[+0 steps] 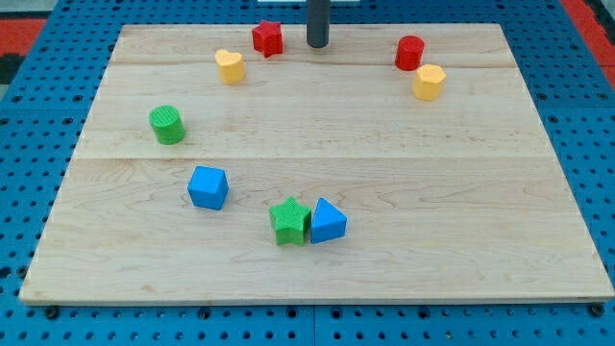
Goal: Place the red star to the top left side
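The red star (pixel 268 37) sits near the view's top edge of the wooden board (pixel 461 183), left of centre. My tip (pixel 317 44) stands just to the star's right, a small gap apart, not touching it. A yellow heart-shaped block (pixel 230 65) lies just below and left of the star.
A red cylinder (pixel 409 52) and a yellow hexagonal block (pixel 430 82) lie at the top right. A green cylinder (pixel 167 125) is at the left. A blue cube (pixel 208 186), a green star (pixel 289 221) and a blue triangular block (pixel 328 221) lie lower down.
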Robot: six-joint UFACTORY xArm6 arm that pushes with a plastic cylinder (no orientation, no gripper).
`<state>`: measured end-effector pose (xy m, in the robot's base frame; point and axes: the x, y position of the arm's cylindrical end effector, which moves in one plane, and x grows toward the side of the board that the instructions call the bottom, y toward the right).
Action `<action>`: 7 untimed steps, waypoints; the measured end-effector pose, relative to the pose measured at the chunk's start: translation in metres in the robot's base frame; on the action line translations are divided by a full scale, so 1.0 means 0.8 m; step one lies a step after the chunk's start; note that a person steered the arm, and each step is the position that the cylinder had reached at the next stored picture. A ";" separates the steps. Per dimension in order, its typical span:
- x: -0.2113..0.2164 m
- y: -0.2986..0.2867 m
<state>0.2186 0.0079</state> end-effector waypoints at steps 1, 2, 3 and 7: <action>-0.003 -0.089; 0.001 -0.183; 0.007 -0.213; 0.015 -0.106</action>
